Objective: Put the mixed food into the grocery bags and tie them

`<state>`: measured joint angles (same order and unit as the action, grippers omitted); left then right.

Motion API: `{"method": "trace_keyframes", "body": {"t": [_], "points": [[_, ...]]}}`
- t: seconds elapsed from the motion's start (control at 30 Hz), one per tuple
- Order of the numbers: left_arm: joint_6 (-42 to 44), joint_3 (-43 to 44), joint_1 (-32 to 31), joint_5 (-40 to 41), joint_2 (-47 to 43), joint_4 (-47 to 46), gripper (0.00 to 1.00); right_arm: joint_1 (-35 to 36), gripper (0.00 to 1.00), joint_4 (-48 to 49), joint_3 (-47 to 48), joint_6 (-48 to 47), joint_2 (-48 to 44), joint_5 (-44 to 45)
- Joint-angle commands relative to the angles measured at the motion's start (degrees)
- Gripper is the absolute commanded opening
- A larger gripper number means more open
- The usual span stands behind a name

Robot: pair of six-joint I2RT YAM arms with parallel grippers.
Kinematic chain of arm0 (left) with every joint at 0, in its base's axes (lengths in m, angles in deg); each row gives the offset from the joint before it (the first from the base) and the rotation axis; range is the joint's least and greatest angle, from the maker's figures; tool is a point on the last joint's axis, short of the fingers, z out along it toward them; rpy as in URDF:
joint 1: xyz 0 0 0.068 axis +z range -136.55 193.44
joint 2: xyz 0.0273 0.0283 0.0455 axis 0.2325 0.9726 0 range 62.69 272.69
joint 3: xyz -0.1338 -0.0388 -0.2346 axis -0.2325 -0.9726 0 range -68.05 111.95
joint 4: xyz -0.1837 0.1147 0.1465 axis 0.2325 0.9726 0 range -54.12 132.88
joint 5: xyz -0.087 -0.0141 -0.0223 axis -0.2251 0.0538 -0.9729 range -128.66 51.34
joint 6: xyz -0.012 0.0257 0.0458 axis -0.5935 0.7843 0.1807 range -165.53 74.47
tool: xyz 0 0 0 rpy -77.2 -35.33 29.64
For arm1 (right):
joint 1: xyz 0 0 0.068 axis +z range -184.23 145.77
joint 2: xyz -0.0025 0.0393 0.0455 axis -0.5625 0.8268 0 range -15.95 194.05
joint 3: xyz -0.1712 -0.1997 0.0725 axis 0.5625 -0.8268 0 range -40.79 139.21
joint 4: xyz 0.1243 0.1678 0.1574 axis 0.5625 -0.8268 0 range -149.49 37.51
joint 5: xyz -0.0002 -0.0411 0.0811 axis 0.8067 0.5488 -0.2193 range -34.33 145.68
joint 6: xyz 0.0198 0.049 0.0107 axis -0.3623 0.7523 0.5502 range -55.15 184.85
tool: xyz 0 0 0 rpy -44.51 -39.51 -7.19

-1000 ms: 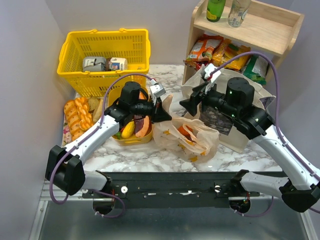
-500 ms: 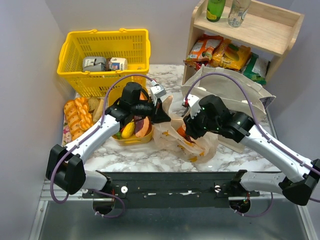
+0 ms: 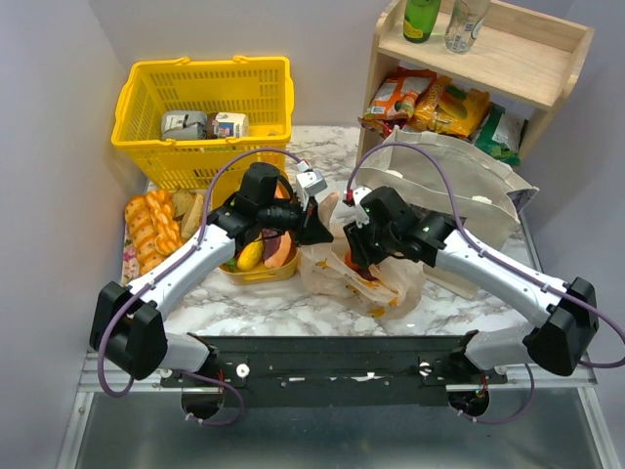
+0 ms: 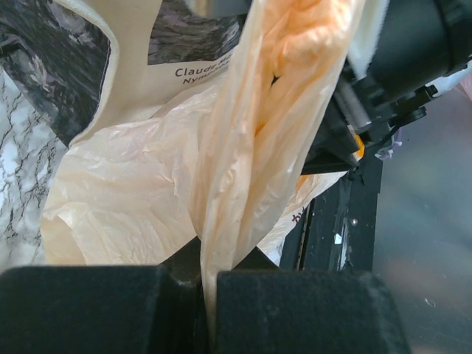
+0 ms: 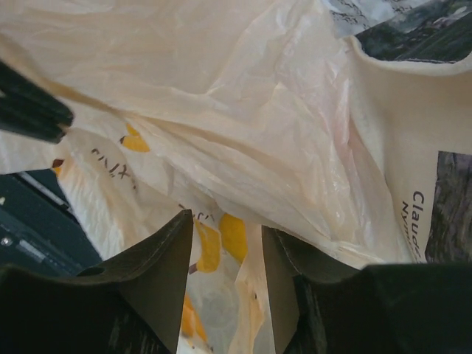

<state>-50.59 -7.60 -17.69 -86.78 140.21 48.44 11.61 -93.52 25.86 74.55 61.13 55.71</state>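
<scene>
Right tool lower, half-spread, tips hidden in peach bag; left tool tight on it.

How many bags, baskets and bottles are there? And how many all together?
Bags: 2 (plastic bag, tote)
Basket: 1
Bottles: 2 (green bottle, clear bottle)
Total: 5
</scene>
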Motion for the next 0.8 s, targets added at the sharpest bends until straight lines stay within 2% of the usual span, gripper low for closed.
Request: {"method": "trace_keyframes", "body": {"t": [0.0,0.17,0.27,0.33,0.37,0.4,0.47,0.63,0.77], "points": [[1.02,1.34,-0.24,0.39,-1.23,0.45,0.0,1.09,0.53,4.47,-2.58,1.12,1.49,5.23],[1.1,1.34,-0.24,0.57,-1.14,0.54,0.0,3.2,0.55,6.49,-4.86,-0.28,2.99,10.51],[1.1,1.25,-0.24,1.18,-1.14,0.54,0.0,3.37,0.51,7.37,-5.74,-0.12,3.6,10.16],[1.19,1.25,-0.24,2.32,-1.23,0.63,0.0,3.46,0.38,7.03,-5.75,0.06,3.26,10.86],[1.19,1.34,-0.15,2.94,-1.31,0.89,0.0,3.46,0.27,6.85,-5.66,0.5,2.56,11.21],[1.19,1.34,-0.15,3.64,-1.31,1.06,0.0,3.46,0.11,6.59,-5.05,0.94,1.85,11.83],[1.28,1.52,0.02,5.84,-1.14,1.59,0.0,3.46,0.01,5.36,-3.64,0.86,-1.48,13.15],[-0.21,1.78,1.51,7.25,-1.05,1.42,0.0,3.46,0.01,6.31,1.01,0.59,-10.44,16.48],[-1.35,1.69,3.01,7.6,-0.79,0.8,0.0,3.2,0.01,8.69,1.29,-0.81,-16.42,20.44]]}}
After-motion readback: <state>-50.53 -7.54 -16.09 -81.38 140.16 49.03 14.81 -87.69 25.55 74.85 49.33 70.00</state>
